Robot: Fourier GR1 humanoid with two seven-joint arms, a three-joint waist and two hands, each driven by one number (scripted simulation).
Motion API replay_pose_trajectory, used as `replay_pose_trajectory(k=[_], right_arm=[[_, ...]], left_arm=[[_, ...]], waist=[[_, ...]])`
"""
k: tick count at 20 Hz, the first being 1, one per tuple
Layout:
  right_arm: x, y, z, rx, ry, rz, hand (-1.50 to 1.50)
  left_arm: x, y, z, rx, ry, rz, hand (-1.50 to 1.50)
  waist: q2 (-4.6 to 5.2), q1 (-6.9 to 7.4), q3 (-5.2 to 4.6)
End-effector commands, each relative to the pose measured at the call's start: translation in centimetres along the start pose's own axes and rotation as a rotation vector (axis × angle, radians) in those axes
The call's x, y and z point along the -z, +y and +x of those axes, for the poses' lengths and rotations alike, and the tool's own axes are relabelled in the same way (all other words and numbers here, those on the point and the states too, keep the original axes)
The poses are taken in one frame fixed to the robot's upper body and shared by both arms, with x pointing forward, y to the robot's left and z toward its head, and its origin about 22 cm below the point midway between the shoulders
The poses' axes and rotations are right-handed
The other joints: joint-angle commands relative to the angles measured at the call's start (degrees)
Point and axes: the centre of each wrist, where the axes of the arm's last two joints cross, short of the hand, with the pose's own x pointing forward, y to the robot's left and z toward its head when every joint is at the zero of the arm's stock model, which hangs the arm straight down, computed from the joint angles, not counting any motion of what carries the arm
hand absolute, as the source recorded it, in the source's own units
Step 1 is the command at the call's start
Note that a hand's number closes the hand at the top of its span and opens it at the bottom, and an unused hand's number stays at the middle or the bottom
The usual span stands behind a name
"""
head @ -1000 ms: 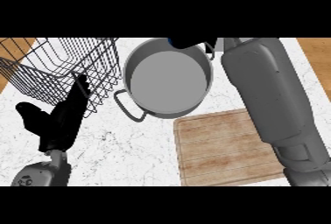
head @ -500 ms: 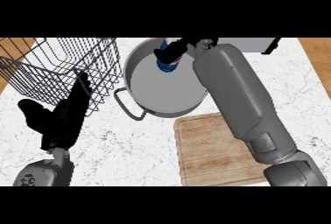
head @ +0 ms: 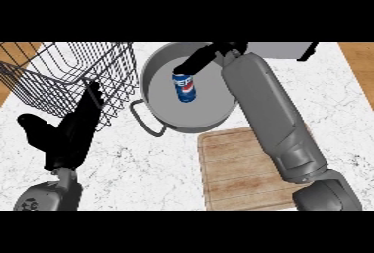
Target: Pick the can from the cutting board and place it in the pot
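A blue can (head: 185, 88) lies on its side inside the grey pot (head: 212, 121), near the pot's middle. My right hand (head: 207, 56) hovers over the pot's far rim. Its fingers are stretched down-left and end right at the can's top, not curled round it. The right forearm crosses the pot's right side and the wooden cutting board (head: 237, 170), which lies bare at the front right. My left hand (head: 67, 134) rests open at the left, fingers pointing up, well away from the pot.
A black wire basket (head: 66, 74) stands at the back left, close to the pot and just behind my left hand. The pot's loop handle (head: 145, 118) sticks out towards the front left. The white marble counter (head: 146, 173) spreads across the front.
My right arm swung left over the pot with the can, which now lies on its side on the pot's floor with the fingers straightened above it. The left hand has not moved.
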Motion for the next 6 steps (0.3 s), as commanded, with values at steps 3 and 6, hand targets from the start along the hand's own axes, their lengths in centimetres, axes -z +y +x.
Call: replay_pose_trajectory(k=[3, 6], right_arm=[[-0.2, -1.8, -1.0, 0.207, -0.082, -0.273, -1.5], [0.4, -5.9, 1.3, 0.242, -0.076, -0.328, -1.5]], left_arm=[[0.5, -1.0, 0.2, -0.007, -0.006, -0.008, 0.0], [0.7, -1.1, -0.4, -0.018, 0.0, -0.019, 0.0]], waist=[[0.03, -0.72, 0.0], [-0.05, -0.72, -0.05]])
